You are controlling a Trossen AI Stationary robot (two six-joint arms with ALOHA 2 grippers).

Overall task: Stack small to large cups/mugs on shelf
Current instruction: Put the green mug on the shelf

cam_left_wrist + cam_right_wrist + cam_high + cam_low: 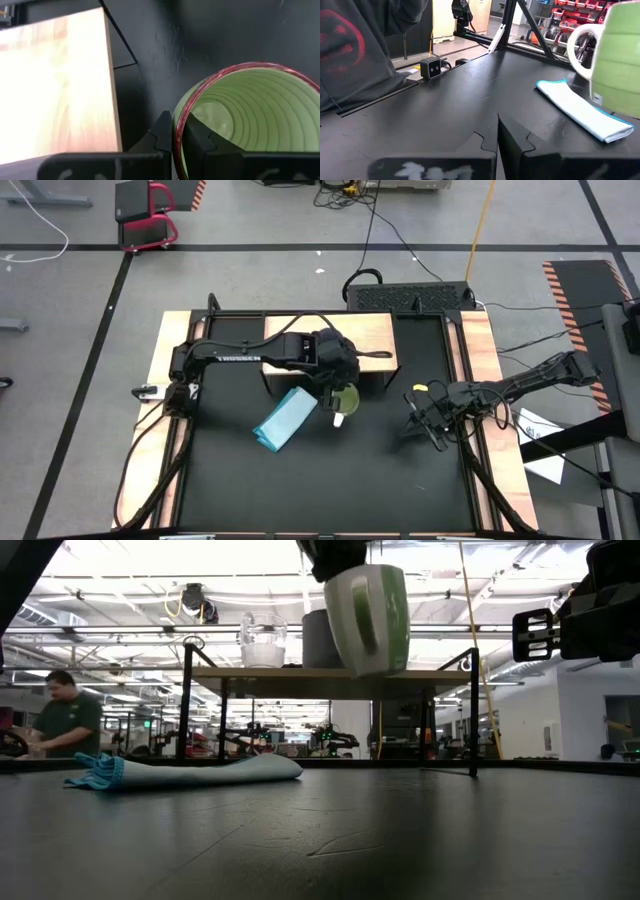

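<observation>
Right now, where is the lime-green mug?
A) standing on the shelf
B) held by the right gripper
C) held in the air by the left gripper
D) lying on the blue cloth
C: the left gripper pinches the rim of the lime-green mug, which hangs off the table in front of the shelf.

White lettering runs along the left arm (235, 359) in the high view; it looks like a brand name, but the letters are too small to read with certainty; pale marks on the bar below the jaws in both wrist views are blurred and cannot be read; no other text, number or sign can be made out.
</observation>
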